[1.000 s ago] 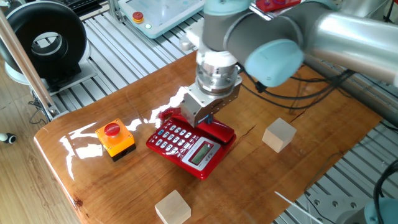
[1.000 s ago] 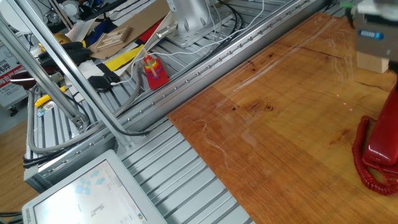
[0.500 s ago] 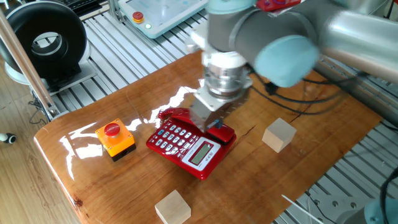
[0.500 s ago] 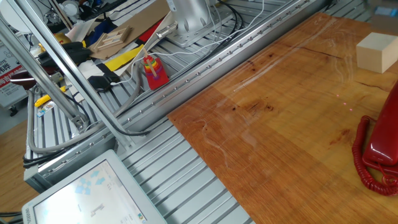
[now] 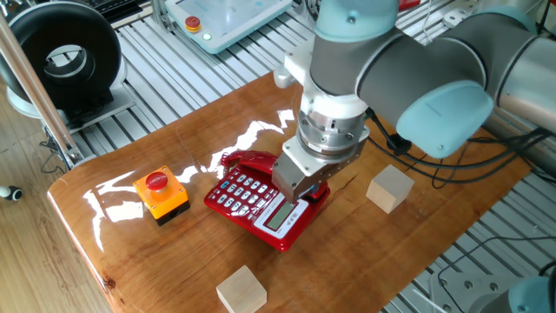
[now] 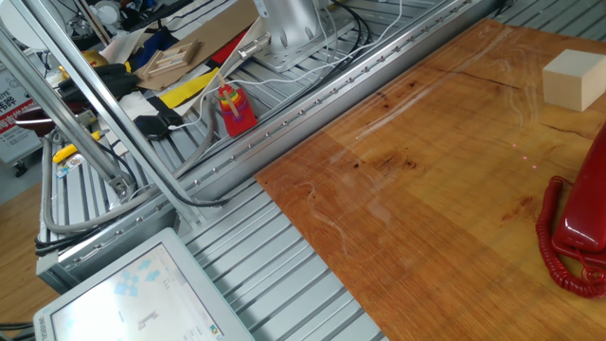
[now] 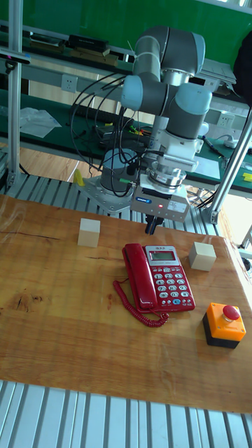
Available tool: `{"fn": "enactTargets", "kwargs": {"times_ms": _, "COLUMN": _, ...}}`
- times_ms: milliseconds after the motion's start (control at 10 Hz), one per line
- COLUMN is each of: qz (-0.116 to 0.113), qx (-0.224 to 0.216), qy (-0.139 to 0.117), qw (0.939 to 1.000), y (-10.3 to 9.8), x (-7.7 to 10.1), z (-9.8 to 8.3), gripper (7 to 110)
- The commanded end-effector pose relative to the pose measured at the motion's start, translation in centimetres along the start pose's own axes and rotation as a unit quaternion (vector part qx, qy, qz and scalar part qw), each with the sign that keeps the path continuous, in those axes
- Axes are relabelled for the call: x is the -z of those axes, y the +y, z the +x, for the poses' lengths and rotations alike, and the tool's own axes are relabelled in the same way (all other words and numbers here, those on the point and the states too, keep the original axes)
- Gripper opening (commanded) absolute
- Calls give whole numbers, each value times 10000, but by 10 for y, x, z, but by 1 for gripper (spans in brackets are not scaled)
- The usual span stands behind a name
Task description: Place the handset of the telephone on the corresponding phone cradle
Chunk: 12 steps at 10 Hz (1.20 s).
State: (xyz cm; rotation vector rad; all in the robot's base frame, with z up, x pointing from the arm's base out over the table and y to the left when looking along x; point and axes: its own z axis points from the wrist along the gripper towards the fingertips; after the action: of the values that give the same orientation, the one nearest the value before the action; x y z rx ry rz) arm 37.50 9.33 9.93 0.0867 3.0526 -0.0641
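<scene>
The red telephone (image 5: 261, 207) lies mid-table, keypad and grey screen facing up. Its glossy red handset (image 7: 135, 276) lies along the left side of the base (image 7: 170, 281) in the tall view, resting over the phone cradle, which it hides. The coiled cord (image 7: 140, 311) curls off the near end. One end of the handset (image 6: 576, 225) and its cord show at the right edge of the other fixed view. My gripper (image 7: 150, 227) hangs just above the far end of the phone, clear of the handset. In one fixed view the gripper (image 5: 294, 184) body hides its fingers.
An orange box with a red round button (image 5: 161, 192) sits left of the phone. Wooden cubes stand on the table (image 5: 130, 252): one (image 5: 389, 188) to the right, one (image 5: 241, 291) near the front edge. In the tall view the cubes (image 7: 89, 232) (image 7: 202, 255) flank the gripper.
The arm has swung right and lifted off the handset, which stays on the base. In the other fixed view the gripper left the frame, uncovering the wooden cube.
</scene>
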Motion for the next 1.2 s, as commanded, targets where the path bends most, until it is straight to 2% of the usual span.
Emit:
{"fn": "enactTargets", "kwargs": {"times_ms": 0, "qz": 10, "qx": 57, "qy": -1, "qw": 10000, "y": 2, "x": 1, "z": 4, "gripper": 7}}
{"fn": "enactTargets", "kwargs": {"times_ms": 100, "qz": 20, "qx": 154, "qy": 237, "qw": 9996, "y": 1, "x": 2, "z": 16, "gripper": 7}}
{"fn": "enactTargets", "kwargs": {"times_ms": 300, "qz": -184, "qx": 248, "qy": 145, "qw": 9994, "y": 11, "x": 2, "z": 12, "gripper": 7}}
{"fn": "enactTargets", "kwargs": {"times_ms": 600, "qz": 121, "qx": 225, "qy": 96, "qw": 9996, "y": -4, "x": 2, "z": 9, "gripper": 7}}
{"fn": "enactTargets", "kwargs": {"times_ms": 700, "qz": 68, "qx": 224, "qy": -78, "qw": 9997, "y": -1, "x": 1, "z": 0, "gripper": 7}}
{"fn": "enactTargets", "kwargs": {"times_ms": 900, "qz": -37, "qx": 239, "qy": -259, "qw": 9994, "y": 4, "x": 2, "z": -9, "gripper": 7}}
{"fn": "enactTargets", "kwargs": {"times_ms": 1000, "qz": -179, "qx": 261, "qy": -200, "qw": 9993, "y": 11, "x": 2, "z": -6, "gripper": 7}}
{"fn": "enactTargets", "kwargs": {"times_ms": 1100, "qz": -295, "qx": 230, "qy": 26, "qw": 9993, "y": 17, "x": 2, "z": 6, "gripper": 7}}
